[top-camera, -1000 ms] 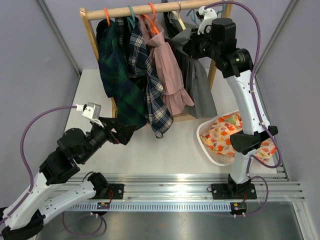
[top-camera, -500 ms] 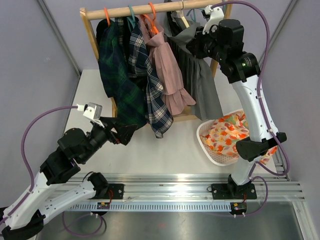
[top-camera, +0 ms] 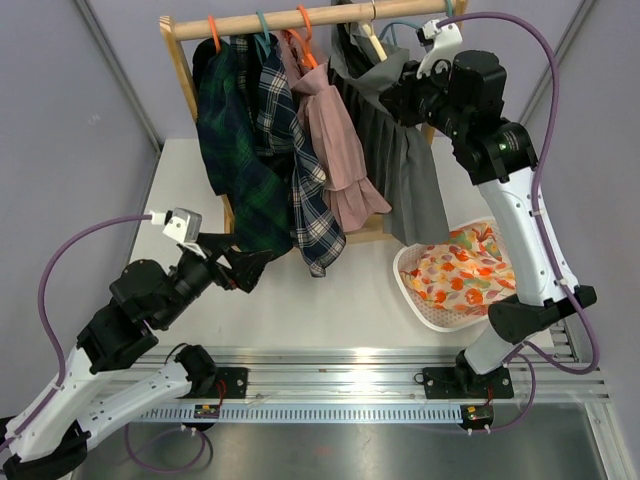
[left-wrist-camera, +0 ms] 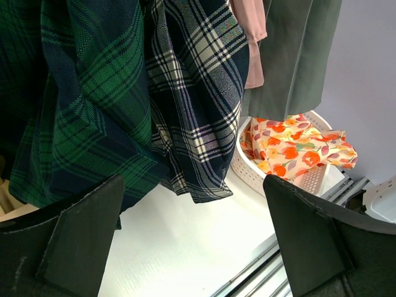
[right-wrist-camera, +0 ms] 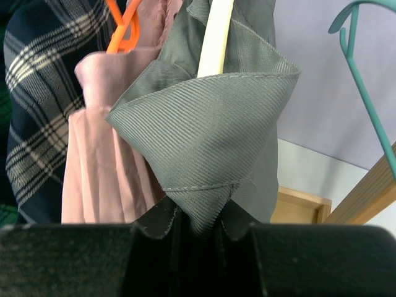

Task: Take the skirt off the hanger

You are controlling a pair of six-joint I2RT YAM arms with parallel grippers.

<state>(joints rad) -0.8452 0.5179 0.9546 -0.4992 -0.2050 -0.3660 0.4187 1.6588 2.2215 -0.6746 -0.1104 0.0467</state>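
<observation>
At the back of the table, a wooden clothes rail [top-camera: 300,18] carries a row of hanging garments: a green-and-navy plaid garment [top-camera: 235,165], a navy-and-white plaid garment [top-camera: 305,195], a pink garment [top-camera: 340,160] and, at the right end, the grey pleated skirt [top-camera: 405,170]. The skirt hangs on a cream hanger [right-wrist-camera: 215,37], whose hook is over the rail. The right gripper [right-wrist-camera: 195,219] is raised to the skirt's upper edge — its fingers [right-wrist-camera: 158,219] are closed on a bunched fold of the grey cloth just below the cream hanger. A teal hanger [right-wrist-camera: 362,80] hangs bare to the right of it. The left gripper [left-wrist-camera: 192,247] is held well above the table near the hem of the green-and-navy plaid garment, its fingers [left-wrist-camera: 80,235] spread wide with nothing between them. Below the skirt's hem, a white plastic basket [top-camera: 408,290] rests on the table — it holds a floral cloth [top-camera: 460,270] in orange and cream.
</observation>
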